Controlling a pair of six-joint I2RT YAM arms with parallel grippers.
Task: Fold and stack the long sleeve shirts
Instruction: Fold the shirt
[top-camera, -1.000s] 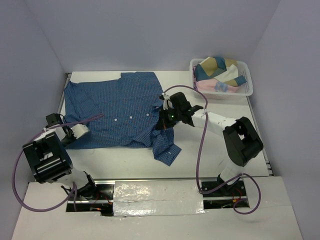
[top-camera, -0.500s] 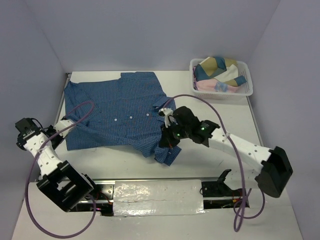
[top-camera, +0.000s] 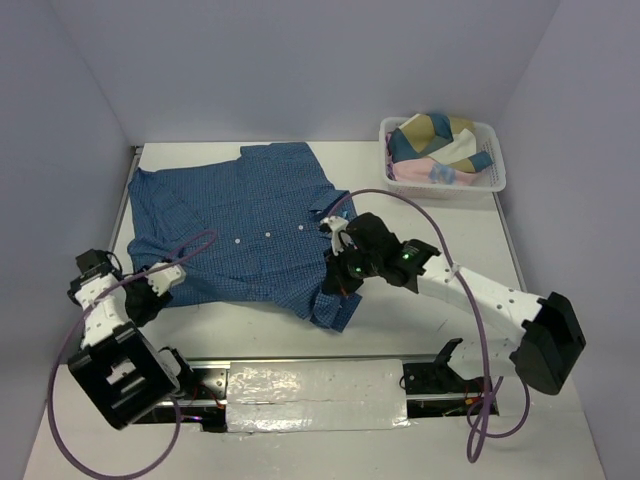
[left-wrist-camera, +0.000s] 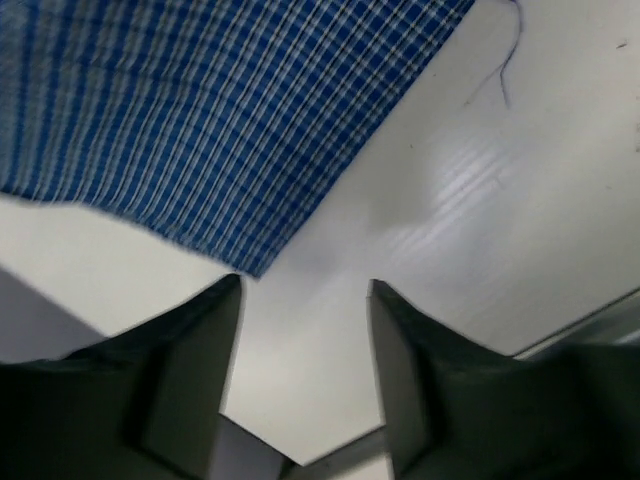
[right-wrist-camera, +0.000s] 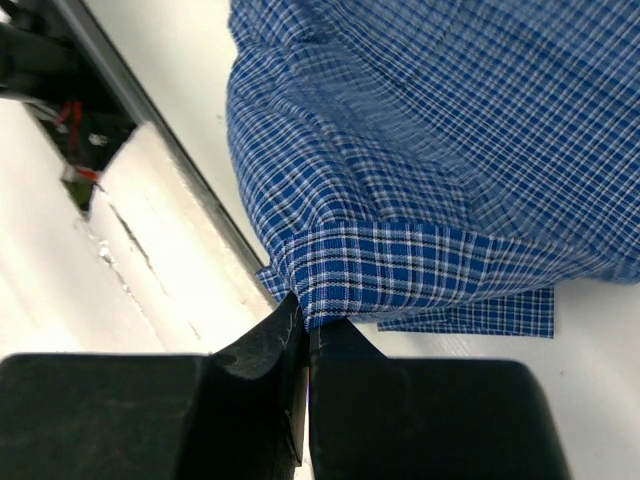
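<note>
Since half a second ago, the left arm has swung in from the far left edge toward the near-left corner of the blue checked shirt (top-camera: 240, 225); the right arm holds nearly the same pose.

Shirt: lies front up on the left and centre of the table (top-camera: 250, 322), collar to the right, body spread mostly flat and its near-right sleeve bunched. It is thin woven cloth, judged light and limp. It will sag and drag rather than hold shape, so it is best taken at doubled edges such as cuff, hem corner or collar, and moved low.

Sleeve cuff (right-wrist-camera: 420, 265): pinched at its lower edge by the right gripper (right-wrist-camera: 305, 320), fingers pressed together on the cloth, and lifted well off the table.

Left gripper (left-wrist-camera: 305, 290): fingers spread with nothing between them. The shirt's hem corner lies just ahead, at the tip of one finger — not yet gripped.

Basket (top-camera: 497, 182): far right, well apart from the shirt, holding a heap of other garments (top-camera: 430, 135).
</note>
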